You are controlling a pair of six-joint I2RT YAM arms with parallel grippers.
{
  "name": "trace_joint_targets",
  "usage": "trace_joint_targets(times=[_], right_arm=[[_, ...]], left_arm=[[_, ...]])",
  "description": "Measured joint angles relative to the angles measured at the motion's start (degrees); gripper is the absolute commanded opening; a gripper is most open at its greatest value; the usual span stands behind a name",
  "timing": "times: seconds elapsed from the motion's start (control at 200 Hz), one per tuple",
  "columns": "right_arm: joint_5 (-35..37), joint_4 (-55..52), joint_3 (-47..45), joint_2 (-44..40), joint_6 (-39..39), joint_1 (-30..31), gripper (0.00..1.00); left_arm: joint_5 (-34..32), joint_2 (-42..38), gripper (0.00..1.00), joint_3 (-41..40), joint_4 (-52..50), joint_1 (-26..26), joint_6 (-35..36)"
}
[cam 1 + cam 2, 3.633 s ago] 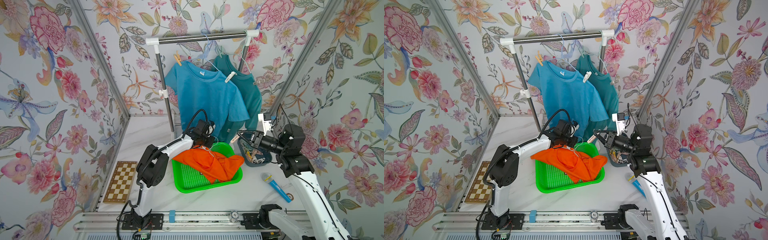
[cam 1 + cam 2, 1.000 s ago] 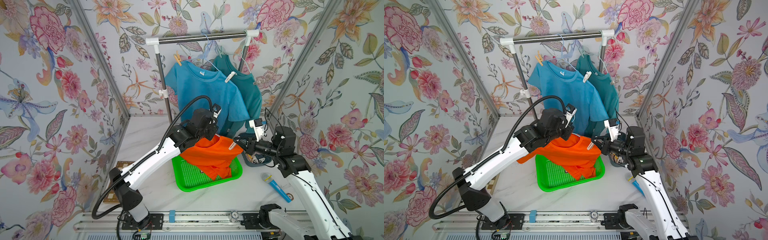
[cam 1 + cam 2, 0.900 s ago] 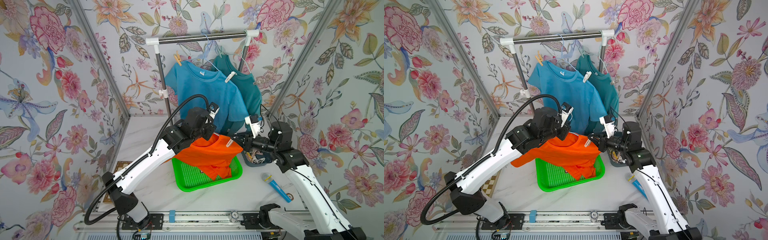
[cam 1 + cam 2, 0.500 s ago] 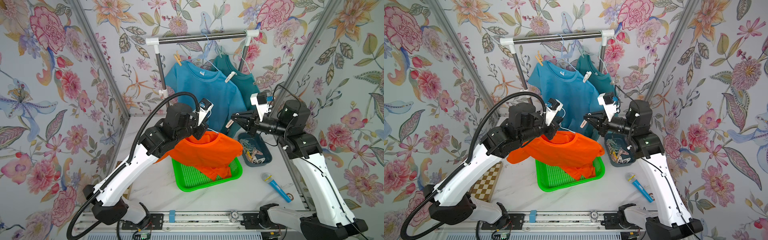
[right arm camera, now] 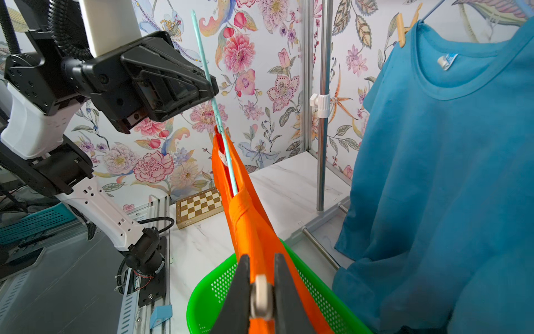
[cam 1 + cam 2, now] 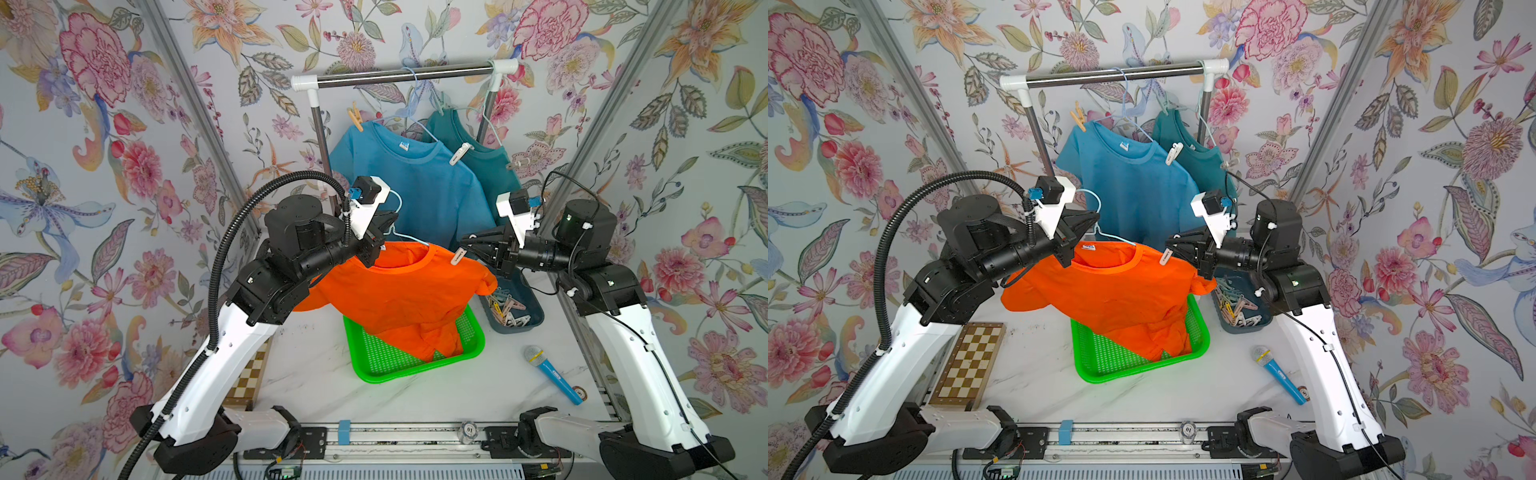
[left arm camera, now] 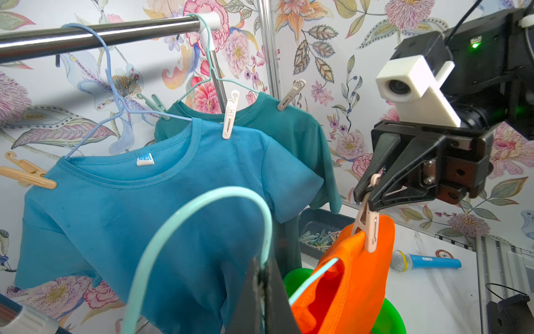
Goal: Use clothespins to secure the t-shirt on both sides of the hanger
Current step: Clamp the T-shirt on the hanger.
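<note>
An orange t-shirt (image 6: 399, 291) hangs on a pale teal hanger (image 7: 202, 199), its hem trailing into the green basket (image 6: 374, 370). My left gripper (image 6: 384, 226) is shut on the hanger's wire just below the hook, holding it up in front of the rail. My right gripper (image 6: 467, 245) is shut on the upper end of a pale beige clothespin (image 7: 368, 222). The clothespin's lower end sits over the shirt's right shoulder. In the right wrist view the clothespin (image 5: 261, 297) shows between the fingers, with the orange cloth running past them.
Behind, a rail (image 6: 399, 75) carries a blue t-shirt (image 6: 415, 187) and a teal t-shirt (image 6: 490, 166), both pinned on hangers. A dark tray of clothespins (image 6: 513, 309) stands right of the basket. A blue microphone (image 6: 550, 374) and a chessboard (image 6: 967, 361) lie on the table.
Both arms have risen, lifting the hanger and orange t-shirt out of the basket. The right gripper has brought the clothespin to the shirt's shoulder.
</note>
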Motion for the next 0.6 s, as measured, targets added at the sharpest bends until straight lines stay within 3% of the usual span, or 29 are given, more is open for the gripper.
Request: trace_joint_targets(times=[0.365,0.41,0.505,0.601], right_arm=[[-2.4,-0.28,-0.39,-0.11,0.0,1.68,0.08],[-2.75,-0.02,-1.55,-0.46,0.0,1.99,0.15],[-3.28,0.39,-3.67,-1.31,0.37,2.14,0.46],[-3.5,1.31,-4.96,-2.32,1.14,2.14,0.56]], left_arm=[[3.43,-0.02,0.0,0.02,0.0,1.38,-1.49],[4.11,0.04,0.0,0.04,-0.04,1.79,-1.62],[4.9,0.13,0.0,0.07,-0.04,2.47,-1.73],[5.66,0.13,0.0,0.17,0.24,3.02,-2.16]])
